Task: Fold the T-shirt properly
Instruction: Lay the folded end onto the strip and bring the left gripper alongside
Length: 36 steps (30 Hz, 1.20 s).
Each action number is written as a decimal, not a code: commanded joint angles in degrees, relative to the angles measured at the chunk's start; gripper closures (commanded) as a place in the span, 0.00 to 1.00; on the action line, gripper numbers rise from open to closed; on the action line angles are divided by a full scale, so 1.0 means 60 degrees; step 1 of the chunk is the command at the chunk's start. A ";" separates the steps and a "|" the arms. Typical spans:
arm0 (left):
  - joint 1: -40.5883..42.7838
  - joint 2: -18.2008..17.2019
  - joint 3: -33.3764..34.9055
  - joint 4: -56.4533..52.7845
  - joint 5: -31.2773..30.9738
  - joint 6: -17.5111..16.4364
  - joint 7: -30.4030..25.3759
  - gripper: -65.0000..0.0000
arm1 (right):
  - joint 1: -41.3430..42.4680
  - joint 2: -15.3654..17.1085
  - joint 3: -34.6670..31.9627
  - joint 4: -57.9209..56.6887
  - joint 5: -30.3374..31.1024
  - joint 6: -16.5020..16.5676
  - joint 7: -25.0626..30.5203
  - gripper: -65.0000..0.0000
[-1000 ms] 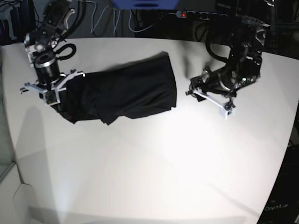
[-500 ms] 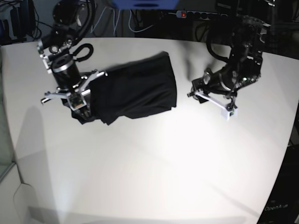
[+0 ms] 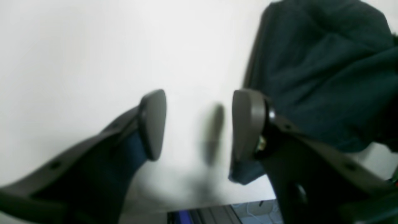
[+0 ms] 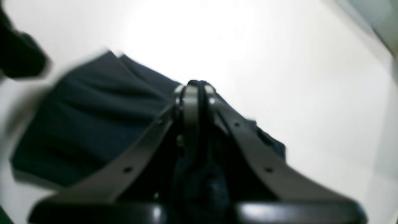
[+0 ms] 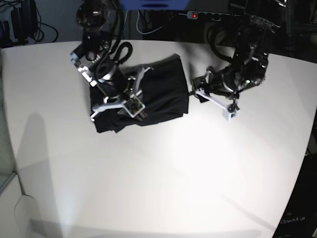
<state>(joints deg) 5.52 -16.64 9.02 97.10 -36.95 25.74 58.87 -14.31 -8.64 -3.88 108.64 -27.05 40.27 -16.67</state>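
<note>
Base view: one T-shirt [image 5: 158,91], two arms, one white table [image 5: 163,178]. Shirt is a black bundle on the back, left-of-centre part of the table, partly folded over itself, with one straight edge facing the left gripper.

Right gripper [image 5: 130,99] sits over the shirt's left-middle, arm coming down from the back edge. Right wrist view: jaws are pressed together with a pinch of dark cloth [image 4: 93,124] caught between the tips; the rest of the shirt spreads in pleats to the left below it, and a smaller bit shows on the right. That view is blurred, so fold detail is hard to read.

Left gripper [image 5: 210,96] is just beside the shirt's right edge, low over the table. Left wrist view: two fingers [image 3: 152,121] spread wide with bare table between them and nothing gripped. Shirt [image 3: 323,71] lies on the right of that frame, and the right-hand finger overlaps its edge; can't tell whether it touches.

Count outside the workspace: one power strip [image 5: 208,16] with a red light along the back, and several cables [image 5: 133,22] hanging behind the table. Exact cable count not readable.
</note>
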 commanded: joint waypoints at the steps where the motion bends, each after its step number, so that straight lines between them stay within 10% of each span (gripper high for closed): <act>1: -0.0136 -0.0047 -0.0030 0.0161 -0.0047 -0.0018 -0.0061 0.49 | 0.0047 -0.0059 -0.0211 0.0142 0.0134 -0.0045 0.0030 1.00; 36: -0.0107 0.0188 -0.0015 -0.1289 -0.0062 -0.0004 -0.0501 0.49 | 0.1088 -0.0059 -0.3463 -0.0502 0.0134 -0.0045 -0.1918 1.00</act>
<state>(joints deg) 3.97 -15.29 8.71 90.48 -38.63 23.99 53.06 -8.29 -8.38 -24.16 104.42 -27.66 39.99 -29.71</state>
